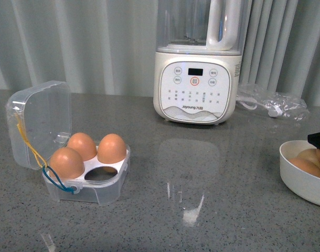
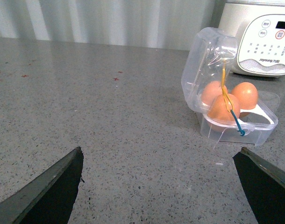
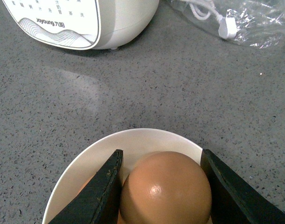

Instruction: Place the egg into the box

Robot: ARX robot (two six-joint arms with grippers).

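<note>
The box [image 1: 105, 190] stands open at the left of the grey counter, its clear lid [image 1: 39, 121] tipped back, with yellow and blue loops on it. Three brown eggs [image 1: 112, 148] sit in its white tray; the near right hole is empty. The box also shows in the left wrist view [image 2: 254, 128]. My right gripper [image 3: 162, 161] is shut on the egg [image 3: 166, 189] over the white bowl [image 3: 142, 140]. In the front view only its dark tip [image 1: 318, 137] shows above the bowl [image 1: 301, 181]. My left gripper [image 2: 162, 156] is open and empty above bare counter, short of the box.
A white Joyoung blender [image 1: 198, 79] stands at the back centre, also in the right wrist view [image 3: 81, 23]. A clear plastic bag with a white cable [image 1: 273, 104] lies to its right. More eggs [image 1: 307, 167] lie in the bowl. Curtains hang behind.
</note>
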